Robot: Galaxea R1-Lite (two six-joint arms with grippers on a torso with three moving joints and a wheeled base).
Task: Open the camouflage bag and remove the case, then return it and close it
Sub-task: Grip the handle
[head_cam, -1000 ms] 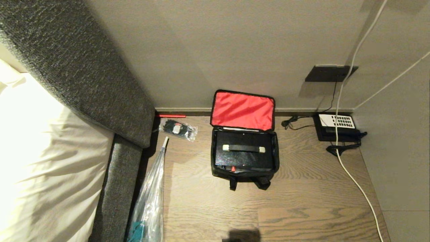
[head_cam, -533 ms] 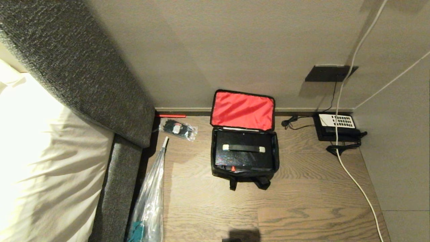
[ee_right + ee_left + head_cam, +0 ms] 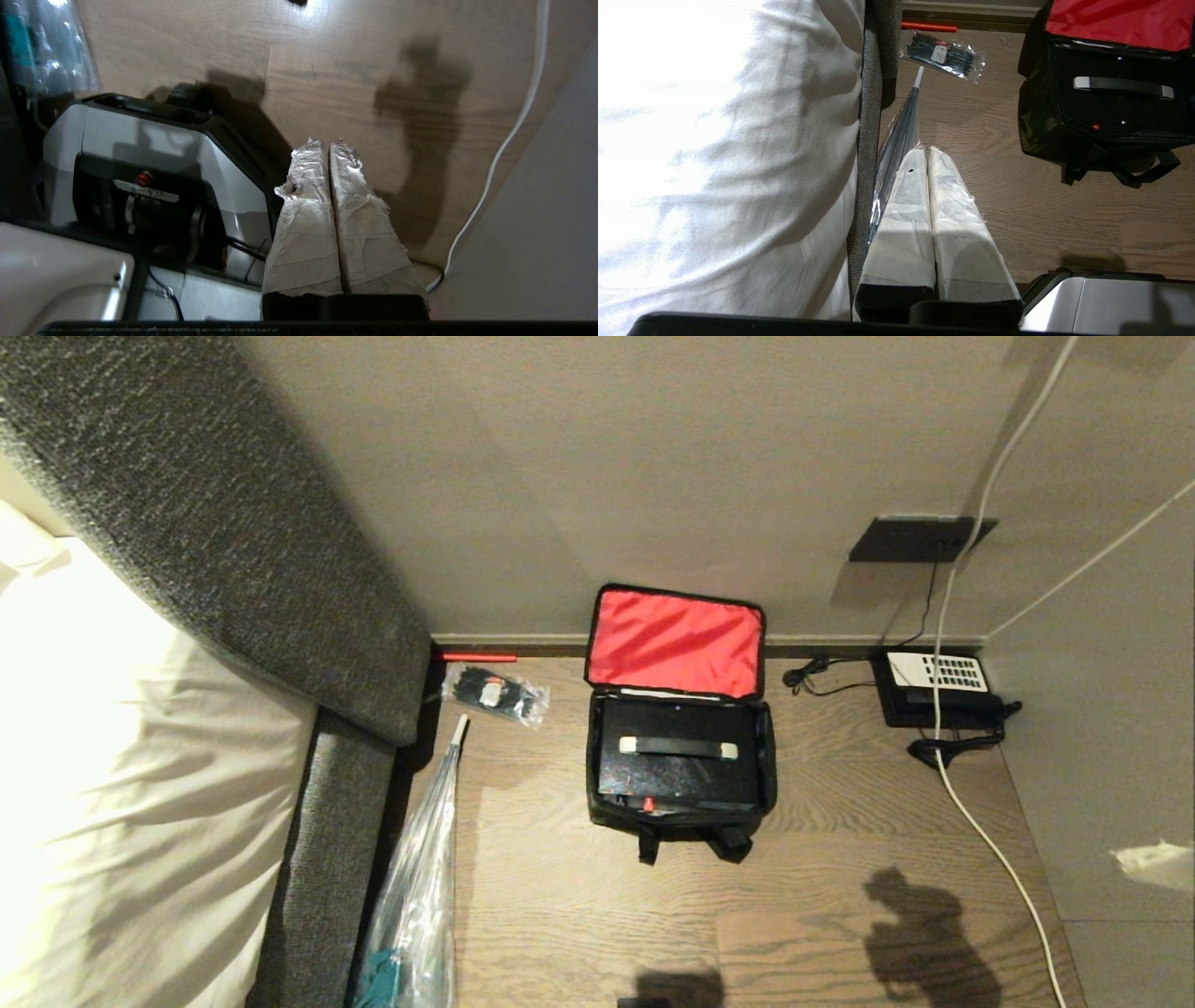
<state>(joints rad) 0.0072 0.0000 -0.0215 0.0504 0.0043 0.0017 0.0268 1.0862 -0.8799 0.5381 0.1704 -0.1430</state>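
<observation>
One bag (image 3: 680, 803) matters here: the camouflage bag sits on the wooden floor (image 3: 840, 896) against the wall, its lid (image 3: 674, 642) thrown back so the red lining faces out, and the black case (image 3: 678, 765) lies flat inside it, filling the opening, with its pale-ended handle (image 3: 678, 748) on top. By that layout the opening looks done and the lifting out of the case is the step in hand. To do it well, the working claw should come down over the middle of the handle, spread enough to straddle it, close under the bar and lift straight up, so the snug case does not drag the soft sides along or tip the bag; the upright lid behind leaves little room, so approaching from the near side seems wiser. The right claw (image 3: 327, 149) is moving high over bare floor beside the robot's base (image 3: 140, 154), well apart from the bag, its wrapped fingers pressed together and holding nothing. The left claw (image 3: 927, 156) is parked near the bed (image 3: 728, 140), fingers likewise together and empty. Around the bag lie a packet of black cable ties (image 3: 493, 694), a plastic-wrapped umbrella (image 3: 420, 887), and a telephone (image 3: 938, 689) with a white cable (image 3: 990, 845) running past.
</observation>
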